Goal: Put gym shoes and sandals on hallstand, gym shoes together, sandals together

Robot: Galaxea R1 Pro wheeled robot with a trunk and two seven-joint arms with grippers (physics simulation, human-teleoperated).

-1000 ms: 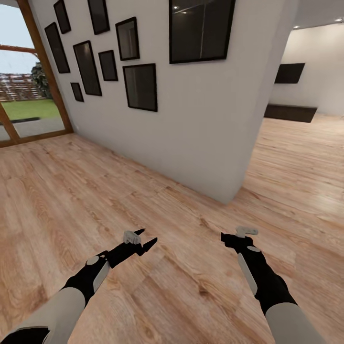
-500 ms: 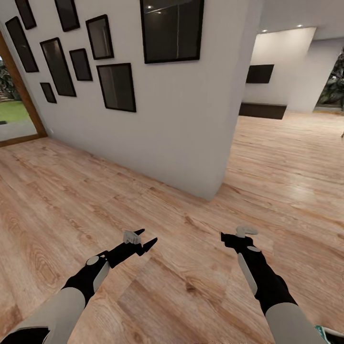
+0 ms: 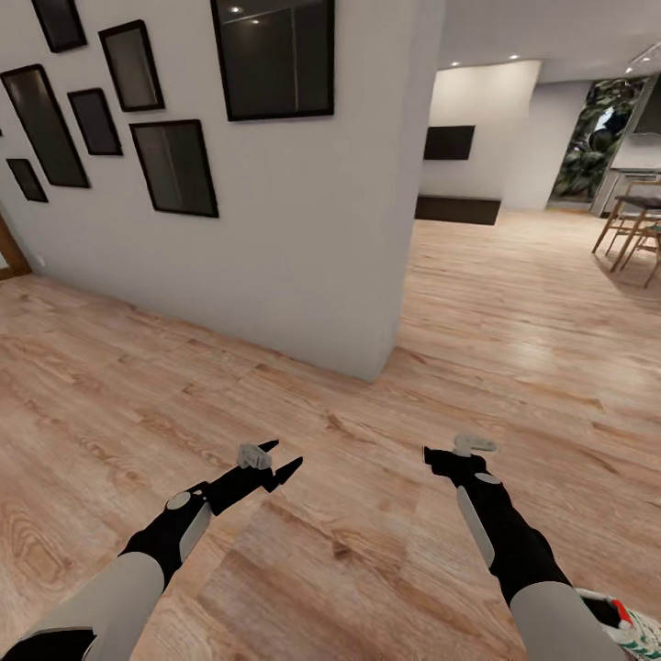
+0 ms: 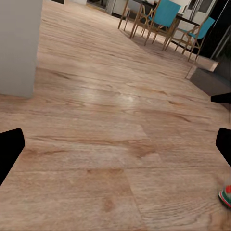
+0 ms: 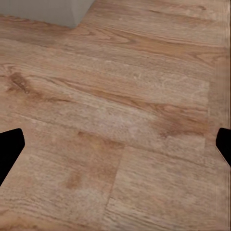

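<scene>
a light brown wood-grain corridor floor (image 3: 367,303) runs past a white wall (image 3: 303,239) hung with dark framed pictures (image 3: 274,57), and beyond the wall's corner the room opens toward a dark low cabinet (image 3: 457,208) and wooden chairs (image 3: 633,229) at the far right. both arms hang low over the planks with nothing in them. the left gripper (image 3: 275,464) has its black fingers spread apart, and the right gripper (image 3: 456,452) is also spread, going by its wrist view, where the two finger tips sit at opposite edges with bare floor between. one gym shoe (image 3: 629,629) peeks in at the bottom right corner of the head view, on the floor just beside the right forearm: white with a red-orange patch and a bit of green. the left wrist view catches what looks like a shoe (image 4: 225,196) at its edge, green and red-orange, plus teal-seated chairs (image 4: 159,17) further off.
</scene>
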